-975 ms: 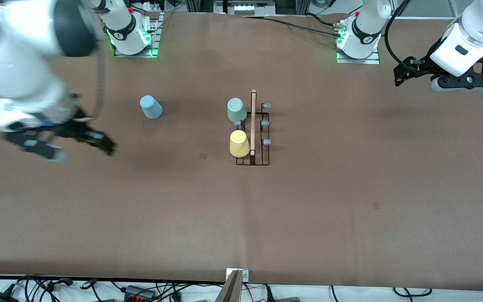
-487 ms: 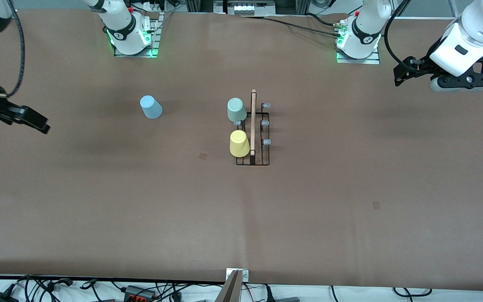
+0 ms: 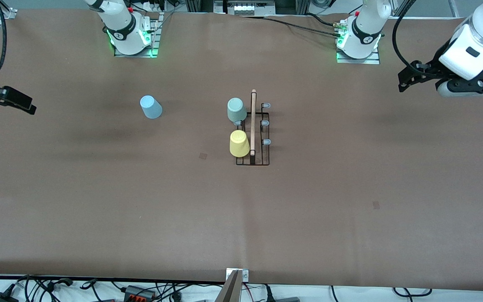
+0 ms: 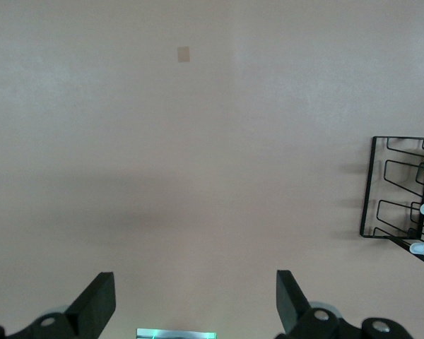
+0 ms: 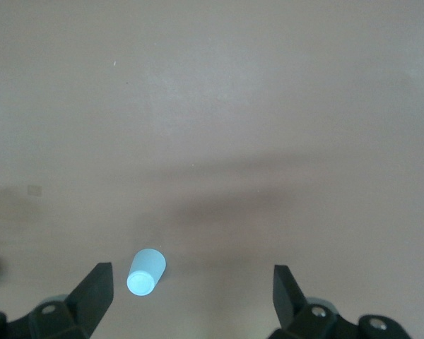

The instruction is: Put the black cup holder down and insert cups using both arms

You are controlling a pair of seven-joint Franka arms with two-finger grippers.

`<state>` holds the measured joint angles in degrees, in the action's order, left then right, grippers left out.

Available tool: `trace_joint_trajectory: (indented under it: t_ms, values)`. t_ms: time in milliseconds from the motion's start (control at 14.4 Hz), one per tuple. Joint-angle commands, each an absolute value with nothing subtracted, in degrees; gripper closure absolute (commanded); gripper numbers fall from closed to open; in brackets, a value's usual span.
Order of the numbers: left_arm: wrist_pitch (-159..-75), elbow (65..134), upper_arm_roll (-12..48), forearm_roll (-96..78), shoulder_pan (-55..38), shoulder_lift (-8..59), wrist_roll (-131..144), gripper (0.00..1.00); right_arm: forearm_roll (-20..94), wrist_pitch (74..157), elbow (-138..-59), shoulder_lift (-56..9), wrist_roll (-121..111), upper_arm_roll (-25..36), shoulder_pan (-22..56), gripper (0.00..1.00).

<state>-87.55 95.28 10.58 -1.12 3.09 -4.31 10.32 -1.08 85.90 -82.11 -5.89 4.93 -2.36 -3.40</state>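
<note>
Jaws spread on both grippers, holding nothing.
Left gripper (image 4: 191,311) and right gripper (image 5: 191,307) hang over table ends; rack (image 3: 253,138) carries two cups (image 3: 239,143); blue cup (image 3: 151,107) stands apart.

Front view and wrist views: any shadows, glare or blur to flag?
Front view: sharp, even light, soft arm shadows on the table, green glow at both bases. Left wrist view: faint shadow band, black cup holder cropped at the edge. Right wrist view: darker shadow streak above the light blue cup.

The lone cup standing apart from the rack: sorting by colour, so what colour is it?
Light blue; the small tapered plastic cup shows best in the front view.
</note>
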Motion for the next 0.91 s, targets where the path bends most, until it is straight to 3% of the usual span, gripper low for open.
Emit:
trace_joint_trajectory:
  t_ms: [0, 278, 835]
  values:
    - [-85.78, 91.76, 10.72, -0.35, 3.16, -2.11, 8.19, 0.00, -0.62, 85.25, -83.23, -4.48, 2.99, -5.10, -6.24, 0.00]
    - [-85.78, 91.76, 10.46, -0.35, 3.43, -2.02, 2.90, 0.00, -0.79, 86.92, -86.65, -0.98, -0.17, -4.57, -6.07, 0.00]
    - [-85.17, 91.85, 10.46, -0.35, 3.43, -2.02, 3.08, 0.00, -1.58, 86.57, -85.87, -1.23, -0.79, -3.78, -4.57, 0.00]
